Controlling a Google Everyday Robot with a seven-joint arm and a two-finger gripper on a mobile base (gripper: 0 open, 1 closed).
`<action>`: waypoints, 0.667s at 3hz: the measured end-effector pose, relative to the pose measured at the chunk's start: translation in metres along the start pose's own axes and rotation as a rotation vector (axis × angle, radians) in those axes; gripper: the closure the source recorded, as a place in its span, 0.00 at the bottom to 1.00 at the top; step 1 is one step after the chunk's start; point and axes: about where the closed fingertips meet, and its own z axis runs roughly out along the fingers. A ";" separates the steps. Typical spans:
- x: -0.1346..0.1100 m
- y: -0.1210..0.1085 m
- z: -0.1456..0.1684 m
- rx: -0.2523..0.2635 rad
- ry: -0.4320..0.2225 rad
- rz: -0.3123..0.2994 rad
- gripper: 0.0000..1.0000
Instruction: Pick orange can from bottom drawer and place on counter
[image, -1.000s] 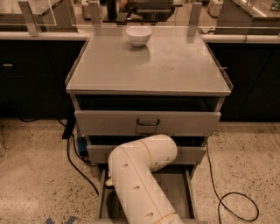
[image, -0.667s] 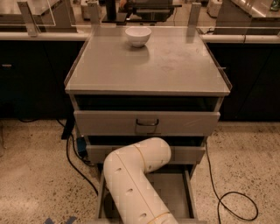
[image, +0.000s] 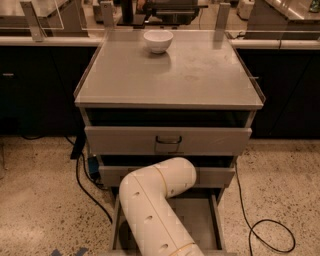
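Observation:
The bottom drawer (image: 200, 220) is pulled open at the foot of the cabinet, and part of its plain grey floor shows. My white arm (image: 155, 200) bends over it and covers most of the inside. My gripper is not in view; it is hidden past the arm's elbow, low in front of the drawers. The orange can is hidden or out of view. The counter (image: 170, 80) is the flat grey metal top of the cabinet.
A white bowl (image: 158, 41) stands at the back of the counter. Two upper drawers are closed; the top one has a dark handle (image: 168, 142). Black cables lie on the speckled floor left (image: 90, 195) and right (image: 265, 235) of the cabinet. Dark-fronted counters stand behind.
My arm's elbow has shifted a little to the left over the open bottom drawer. The bowl and the drawers have not moved.

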 end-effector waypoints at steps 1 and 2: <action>0.000 0.000 0.000 0.000 0.000 0.000 0.64; 0.000 0.000 0.000 0.000 0.000 0.000 0.89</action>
